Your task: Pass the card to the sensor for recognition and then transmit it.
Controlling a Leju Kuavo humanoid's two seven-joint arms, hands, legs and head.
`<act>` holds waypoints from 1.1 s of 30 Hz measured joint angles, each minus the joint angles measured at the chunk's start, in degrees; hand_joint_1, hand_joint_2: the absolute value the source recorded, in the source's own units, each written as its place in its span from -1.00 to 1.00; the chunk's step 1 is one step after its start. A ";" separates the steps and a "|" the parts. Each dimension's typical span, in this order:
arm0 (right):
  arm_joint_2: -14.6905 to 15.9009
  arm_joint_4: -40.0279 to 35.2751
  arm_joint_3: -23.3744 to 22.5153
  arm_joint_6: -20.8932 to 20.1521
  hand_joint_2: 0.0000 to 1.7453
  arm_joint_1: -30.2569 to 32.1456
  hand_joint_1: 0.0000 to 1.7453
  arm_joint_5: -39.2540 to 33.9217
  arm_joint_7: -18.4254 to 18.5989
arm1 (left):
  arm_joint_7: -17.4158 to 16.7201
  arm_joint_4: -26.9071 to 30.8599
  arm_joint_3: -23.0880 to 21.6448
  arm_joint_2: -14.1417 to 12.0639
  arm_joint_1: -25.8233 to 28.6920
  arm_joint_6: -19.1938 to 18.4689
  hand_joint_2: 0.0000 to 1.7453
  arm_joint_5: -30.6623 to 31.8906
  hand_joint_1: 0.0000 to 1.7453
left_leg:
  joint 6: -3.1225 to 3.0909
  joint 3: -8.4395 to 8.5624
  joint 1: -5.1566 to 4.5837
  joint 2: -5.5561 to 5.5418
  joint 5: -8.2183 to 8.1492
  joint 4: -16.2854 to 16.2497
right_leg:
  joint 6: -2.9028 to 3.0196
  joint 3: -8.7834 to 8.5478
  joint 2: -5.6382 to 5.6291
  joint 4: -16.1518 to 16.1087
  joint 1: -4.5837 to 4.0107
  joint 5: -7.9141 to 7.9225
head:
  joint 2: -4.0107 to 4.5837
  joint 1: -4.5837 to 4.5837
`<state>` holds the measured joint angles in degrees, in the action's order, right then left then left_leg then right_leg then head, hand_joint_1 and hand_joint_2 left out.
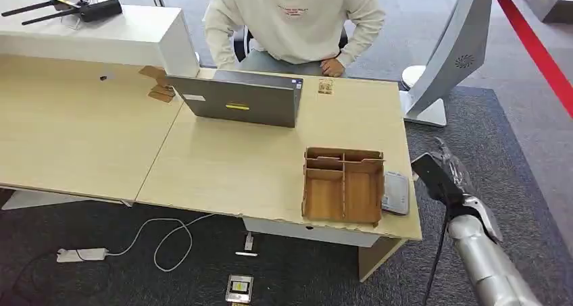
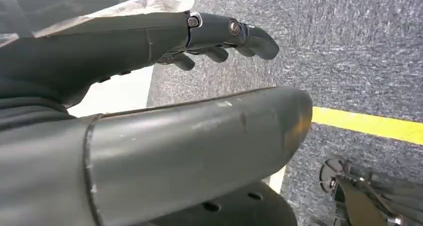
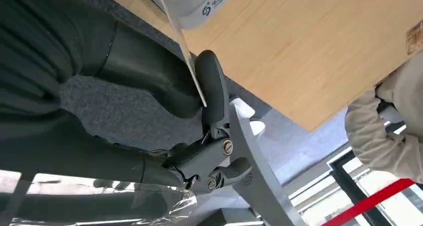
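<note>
right hand (image 3: 199, 101) pinches the card (image 3: 182, 46) thumb-to-finger, just off the desk (image 1: 236, 164) edge beside the grey card reader (image 1: 396, 192) — advise lowering it flat over the reader; left hand (image 2: 219, 36) hangs loosely spread, empty.

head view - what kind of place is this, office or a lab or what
Probably an office or reception-style demo area. A person sits behind a long wooden desk with a laptop, grey carpet covers the floor, and a wooden organizer tray stands beside a small grey card reader.

Thin pale card (image 3: 187, 61) edge-on, pinched in right hand (image 3: 199, 101) just beside grey sensor (image 1: 395, 192) at table edge
</note>
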<state>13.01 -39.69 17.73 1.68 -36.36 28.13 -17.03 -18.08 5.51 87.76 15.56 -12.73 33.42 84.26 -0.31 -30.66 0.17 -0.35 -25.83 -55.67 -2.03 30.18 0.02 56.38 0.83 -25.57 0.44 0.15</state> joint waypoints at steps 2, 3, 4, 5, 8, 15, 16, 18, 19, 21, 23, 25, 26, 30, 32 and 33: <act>0.31 -0.39 0.07 -0.87 1.00 0.19 1.00 0.00 0.50 | 0.00 0.00 0.00 0.46 0.00 0.57 -1.00 0.11 -1.00 | 0.00 0.00 0.00 0.00 0.00 0.00 | 0.00 0.00 0.00 0.00 0.00 0.00 | 0.00 -0.02; 0.50 -0.57 0.11 -1.20 1.00 0.31 1.00 0.00 0.50 | 0.00 0.02 0.02 0.70 0.00 0.83 -1.00 0.20 -1.00 | 0.00 0.01 0.00 0.00 0.00 0.00 | 0.00 0.00 0.00 0.00 0.00 0.00 | 0.00 -0.02; 0.70 -0.74 0.13 -1.48 1.00 0.42 1.00 0.00 0.65 | 0.00 0.02 0.02 0.81 -0.01 0.98 -1.00 0.20 -1.00 | 0.00 0.01 0.00 0.00 0.00 0.00 | 0.00 0.00 0.00 -0.01 -0.01 0.00 | 0.00 -0.02; 0.81 -0.87 0.17 -1.73 1.00 0.55 1.00 -0.02 0.83 | 0.00 0.02 0.02 0.83 -0.01 1.22 -1.00 0.22 -1.00 | 0.00 0.01 0.00 0.00 0.00 0.00 | 0.00 0.00 0.00 -0.01 -0.01 0.00 | 0.00 0.00; 1.38 -1.16 0.28 -2.31 1.00 1.01 1.00 -0.18 1.03 | 0.00 0.02 0.02 0.98 0.00 1.83 -1.00 0.35 -1.00 | 0.00 0.00 0.00 -0.01 0.00 0.00 | 0.00 0.00 0.00 0.00 -0.01 0.00 | 0.00 -0.02; 2.64 -1.14 0.44 -2.60 1.00 2.48 1.00 -1.14 1.16 | -0.09 0.02 0.02 1.11 -0.01 2.60 -1.00 0.35 -1.00 | -0.01 0.00 0.00 0.01 -0.01 0.00 | 0.00 0.00 0.00 0.00 -0.01 0.00 | 0.00 -0.02; 2.75 -1.11 0.44 -2.43 1.00 2.69 1.00 -1.20 1.07 | -0.15 0.02 0.02 1.14 -0.01 2.66 -1.00 0.35 -1.00 | -0.01 0.00 0.00 0.01 -0.01 0.00 | 0.00 0.00 0.00 -0.01 -0.01 0.00 | 0.00 -0.02; 2.84 -1.05 0.44 -1.92 1.00 2.97 1.00 -1.18 0.98 | -0.31 0.02 0.02 1.16 -0.01 2.80 -1.00 0.15 -1.00 | -0.01 0.00 0.00 0.01 -0.01 0.00 | 0.00 0.00 0.00 -0.01 -0.01 0.00 | 0.00 -0.02; 2.84 -0.96 0.48 -1.61 1.00 3.05 1.00 -1.03 0.92 | -0.35 0.02 0.02 1.18 -0.02 2.95 -1.00 0.04 -1.00 | -0.01 0.00 0.00 0.01 -0.01 0.00 | 0.00 0.00 0.00 0.00 -0.01 0.00 | 0.00 -0.02; 2.73 -0.63 0.57 -1.20 1.00 3.13 1.00 -0.77 0.72 | -0.35 0.02 0.02 1.25 -0.02 3.23 -1.00 -0.07 -1.00 | -0.01 0.00 0.00 0.01 -0.01 0.01 | 0.00 0.00 0.00 -0.01 -0.01 0.00 | 0.00 -0.04; 2.56 -0.37 0.63 -0.92 1.00 3.27 1.00 -0.50 0.46 | -0.35 0.02 0.02 1.24 -0.02 3.25 -1.00 -0.09 -1.00 | -0.01 0.00 0.00 0.00 -0.01 0.01 | 0.00 -0.01 0.00 0.00 -0.02 0.00 | 0.00 -0.02; 2.14 -0.09 0.66 -0.81 1.00 3.51 1.00 -0.33 0.46 | -0.33 0.02 0.02 1.25 -0.02 3.23 -1.00 -0.07 -1.00 | -0.01 0.00 0.00 0.00 -0.01 0.01 | 0.00 -0.01 0.00 0.00 -0.02 0.00 | 0.00 -0.02; 1.90 0.07 0.68 -0.70 1.00 3.67 1.00 -0.22 0.44 | -0.26 0.02 0.02 1.25 -0.02 3.19 -1.00 -0.07 -1.00 | -0.01 0.00 0.00 0.00 -0.01 0.01 | 0.00 -0.01 0.00 0.01 -0.02 0.00 | 0.00 -0.04; 0.52 0.46 0.96 0.75 1.00 4.25 1.00 0.70 0.44 | 0.22 0.02 0.02 1.24 -0.03 2.99 -1.00 0.02 -1.00 | -0.01 -0.01 0.00 0.01 -0.01 0.01 | 0.00 0.00 0.00 0.01 -0.03 0.00 | 0.00 -0.04; -0.20 0.63 1.16 1.47 1.00 4.28 1.00 1.05 0.46 | 0.50 0.02 0.02 1.25 -0.06 2.69 -1.00 0.09 -1.00 | -0.01 -0.01 0.00 0.00 -0.01 0.01 | 0.00 0.00 0.00 0.01 -0.03 0.00 | 0.00 -0.02; -0.53 0.66 1.31 1.73 1.00 4.27 1.00 1.16 0.46 | 0.77 0.02 0.02 1.24 -0.06 2.55 -1.00 0.20 -1.00 | -0.01 -0.01 0.01 0.00 -0.01 0.01 | 0.00 0.00 0.00 0.01 -0.03 0.00 | 0.00 -0.04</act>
<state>12.48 -39.04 19.04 3.41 -32.09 29.29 -16.57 -17.31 5.53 87.78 16.81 -12.78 35.98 84.46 -0.32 -30.67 0.18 -0.35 -25.84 -55.66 -2.03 30.17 0.02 56.39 0.80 -25.57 0.44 0.11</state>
